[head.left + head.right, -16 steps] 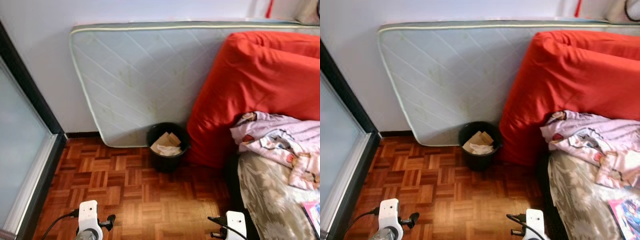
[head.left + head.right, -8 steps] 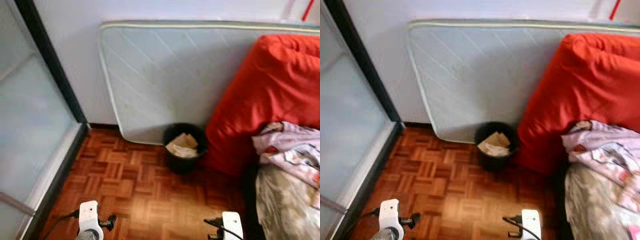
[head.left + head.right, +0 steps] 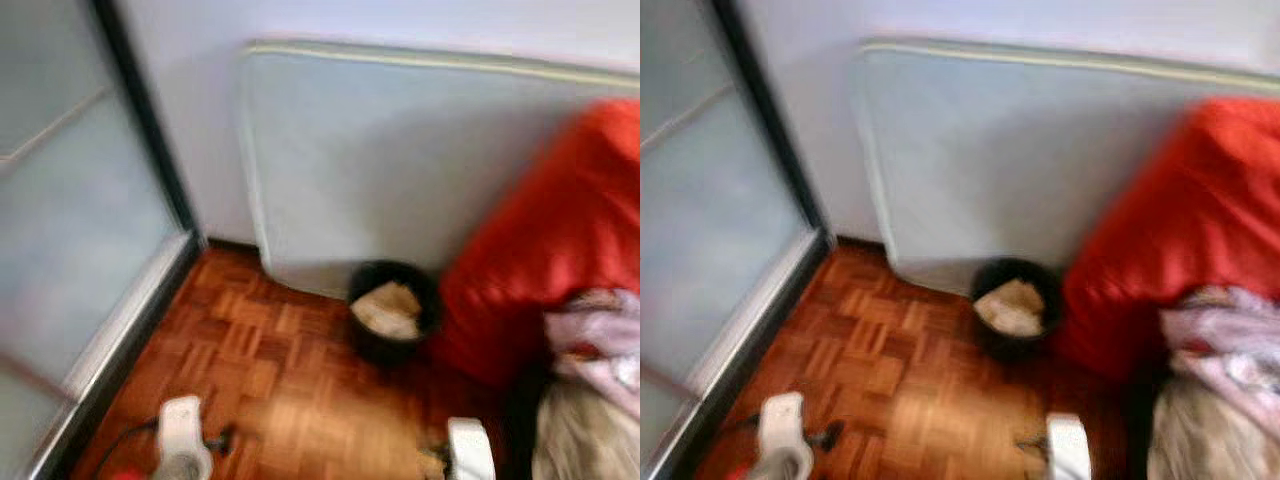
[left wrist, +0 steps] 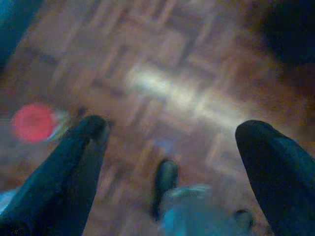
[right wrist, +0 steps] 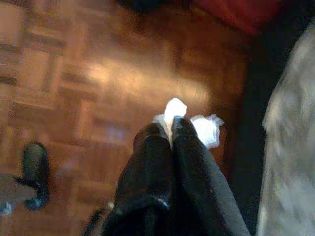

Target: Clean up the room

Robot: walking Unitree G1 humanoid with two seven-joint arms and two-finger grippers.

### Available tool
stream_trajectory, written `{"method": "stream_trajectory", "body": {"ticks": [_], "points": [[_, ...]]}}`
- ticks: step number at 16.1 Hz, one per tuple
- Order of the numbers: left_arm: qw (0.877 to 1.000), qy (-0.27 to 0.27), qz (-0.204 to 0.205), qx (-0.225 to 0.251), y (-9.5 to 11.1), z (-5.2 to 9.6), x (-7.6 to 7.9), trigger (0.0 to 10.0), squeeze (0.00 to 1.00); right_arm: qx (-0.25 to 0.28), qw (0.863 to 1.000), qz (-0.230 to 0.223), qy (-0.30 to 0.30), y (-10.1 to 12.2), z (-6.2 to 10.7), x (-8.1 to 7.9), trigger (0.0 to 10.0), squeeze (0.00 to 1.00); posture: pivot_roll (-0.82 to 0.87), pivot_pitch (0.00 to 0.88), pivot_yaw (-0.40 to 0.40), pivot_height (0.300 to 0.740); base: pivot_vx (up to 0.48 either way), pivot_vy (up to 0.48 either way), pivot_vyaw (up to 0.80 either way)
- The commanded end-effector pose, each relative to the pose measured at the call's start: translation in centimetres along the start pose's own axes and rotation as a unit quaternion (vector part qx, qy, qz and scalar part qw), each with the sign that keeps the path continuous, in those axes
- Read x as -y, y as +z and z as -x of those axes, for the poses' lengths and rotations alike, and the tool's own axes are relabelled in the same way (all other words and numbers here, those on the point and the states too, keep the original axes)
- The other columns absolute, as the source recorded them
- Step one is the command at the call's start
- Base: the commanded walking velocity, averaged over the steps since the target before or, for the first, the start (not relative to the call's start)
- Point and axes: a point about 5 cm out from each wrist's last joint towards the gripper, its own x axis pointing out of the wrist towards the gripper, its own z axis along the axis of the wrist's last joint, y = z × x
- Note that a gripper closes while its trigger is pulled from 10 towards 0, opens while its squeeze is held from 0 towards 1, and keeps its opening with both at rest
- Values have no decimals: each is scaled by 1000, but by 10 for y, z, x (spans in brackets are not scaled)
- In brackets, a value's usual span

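Right wrist view, right tool (image 5: 167,129) clenched on white tissue (image 5: 204,129), left tool (image 4: 172,132) released.

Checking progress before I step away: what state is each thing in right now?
Right gripper: shut on white tissue.
Left gripper: open, holding nothing.
Black bin: upright on the floor, holding paper scraps.
Mattress: on edge against the wall.
Red object: lying on the floor, too blurred to identify.

Motion blur softened every view, smearing the parquet floor (image 3: 290,370) and the mattress (image 3: 400,170) edges. Soft daylight lit the room evenly; a pale glare patch shone on the floor, with wrist views dimmer.
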Motion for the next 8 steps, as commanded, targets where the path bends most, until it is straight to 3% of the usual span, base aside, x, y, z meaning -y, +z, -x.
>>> {"method": "stream_trajectory", "body": {"ticks": [1,8], "points": [[1000,-7,0,6,4,-2,7,10000,0,-15,1000,-9,-6,-11,3,5,10000,0,67,9,-19,735,304,0,0],[1000,-6,0,8,5,-2,7,10000,0,-11,1000,-15,-4,-9,2,3,10000,0,70,4,-20,735,307,0,0]]}}
